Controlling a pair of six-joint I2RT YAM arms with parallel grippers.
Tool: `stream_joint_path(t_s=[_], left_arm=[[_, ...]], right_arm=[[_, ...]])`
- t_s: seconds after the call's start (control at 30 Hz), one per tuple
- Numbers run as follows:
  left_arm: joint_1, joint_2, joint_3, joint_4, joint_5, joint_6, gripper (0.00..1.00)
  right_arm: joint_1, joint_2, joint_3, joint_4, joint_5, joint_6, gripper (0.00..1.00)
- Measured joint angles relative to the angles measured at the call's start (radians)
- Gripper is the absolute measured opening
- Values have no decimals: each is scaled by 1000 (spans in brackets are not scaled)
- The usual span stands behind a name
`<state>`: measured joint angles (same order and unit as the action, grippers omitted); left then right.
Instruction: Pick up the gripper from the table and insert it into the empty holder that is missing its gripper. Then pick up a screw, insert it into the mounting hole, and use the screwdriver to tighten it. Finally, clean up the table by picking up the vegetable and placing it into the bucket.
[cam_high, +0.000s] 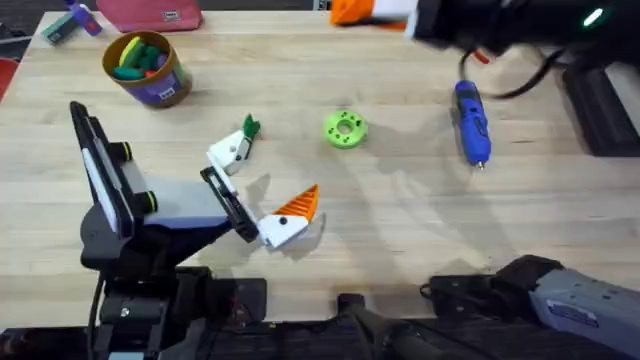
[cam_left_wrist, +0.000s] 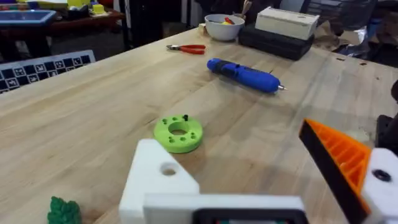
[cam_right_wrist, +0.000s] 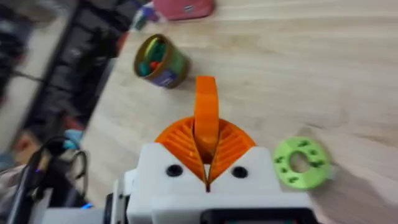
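Pads (cam_right_wrist: 180, 142) of the right gripper (cam_right_wrist: 206, 149) are clenching the orange wedge (cam_right_wrist: 206, 106) above the table's (cam_high: 400, 230) far edge, well apart from the holder (cam_high: 231, 151), so it is needing a slow, squarely aligned descent between the left gripper's (cam_high: 262, 187) wide-spread fingers.

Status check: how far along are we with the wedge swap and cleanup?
Done: the orange wedge is off the table. In hand: the right pincer is shut on it, up in the air. Left: seating it in the empty white holder, the screw step, since the blue screwdriver lies on the table, and moving the green vegetable into the bucket.
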<state>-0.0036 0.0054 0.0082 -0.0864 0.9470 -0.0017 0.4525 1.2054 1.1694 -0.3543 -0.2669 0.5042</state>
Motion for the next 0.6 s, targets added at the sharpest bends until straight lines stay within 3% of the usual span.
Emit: stream_joint_path(t_s=[0.17,0.33,0.6], left_arm=[[0,0,0,0,0,0,985],[0,0,0,0,0,0,985],[0,0,0,0,0,0,985]], right_arm=[[-46,7,-273,355,-253,137,10],[-83,19,-471,590,-413,298,10],[-93,81,-529,728,-622,424,10]])
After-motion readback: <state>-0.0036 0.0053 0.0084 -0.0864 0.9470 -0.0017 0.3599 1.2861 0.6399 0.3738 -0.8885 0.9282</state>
